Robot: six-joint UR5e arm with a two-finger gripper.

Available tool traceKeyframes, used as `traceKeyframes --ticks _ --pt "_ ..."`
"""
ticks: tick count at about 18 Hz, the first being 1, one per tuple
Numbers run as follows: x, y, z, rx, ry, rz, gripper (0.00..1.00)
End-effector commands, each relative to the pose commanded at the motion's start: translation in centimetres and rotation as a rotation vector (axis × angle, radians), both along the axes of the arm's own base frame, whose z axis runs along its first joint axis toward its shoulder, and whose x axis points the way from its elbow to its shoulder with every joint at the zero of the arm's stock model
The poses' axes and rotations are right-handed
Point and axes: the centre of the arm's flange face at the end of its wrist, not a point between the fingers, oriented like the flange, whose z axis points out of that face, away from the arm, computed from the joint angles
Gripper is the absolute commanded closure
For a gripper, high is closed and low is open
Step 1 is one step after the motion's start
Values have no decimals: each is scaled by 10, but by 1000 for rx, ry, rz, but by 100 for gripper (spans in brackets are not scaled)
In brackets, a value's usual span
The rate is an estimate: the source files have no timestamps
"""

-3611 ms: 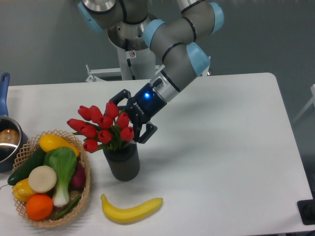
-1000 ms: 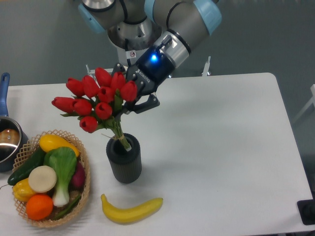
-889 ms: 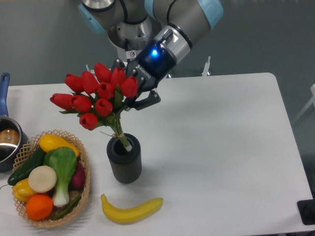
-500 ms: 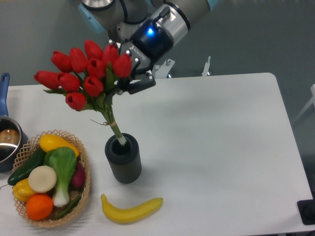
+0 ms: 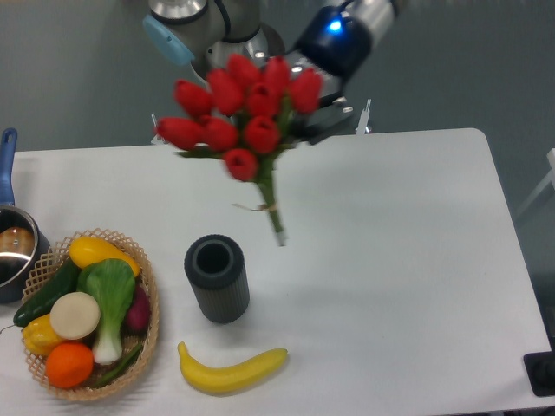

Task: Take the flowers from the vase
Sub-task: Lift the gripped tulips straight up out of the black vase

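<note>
I see the white desk (image 5: 408, 260) carrying everything, with the arm reaching in from the top of the view. The flowers (image 5: 245, 117) hang in the air above the desk, entirely out of the vase (image 5: 217, 279); the picture is blurred around them, so fine detail is lost. The gripper (image 5: 323, 111) sits just behind and to the right of the red heads, and it appears clamped on the bunch up near the leaves, though the blooms hide the fingers and I cannot see the contact itself.

What matters to me now is how the bunch lies against the vase. Its long axis runs from the heads at upper left down to the stem tip (image 5: 278, 238) at lower right, a little tilted from upright. That tip is clear of the vase mouth, above it and off to its right, with bare desk showing between them. The vase stands upright and open, apart from the stems.

I judge the pick essentially done; any next move only needs to keep the stems away from the vase rim so it is not knocked over.

To the left sits a woven basket (image 5: 147, 338) of vegetables and fruit, with a pot (image 5: 12, 251) at the left edge behind it. A banana (image 5: 231, 370) lies on the desk just in front of the vase.
</note>
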Motion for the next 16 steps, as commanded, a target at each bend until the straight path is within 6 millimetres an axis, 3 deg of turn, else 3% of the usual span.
traceKeyframes --ticks 2,6,12,16 --pt "-31 -24 -14 -5 -8 55 61" --pt "-67 -55 -34 -9 -40 123 61" --pt "-107 -80 -42 -5 -16 165 61" --pt "-118 -89 -63 -9 -1 169 61"
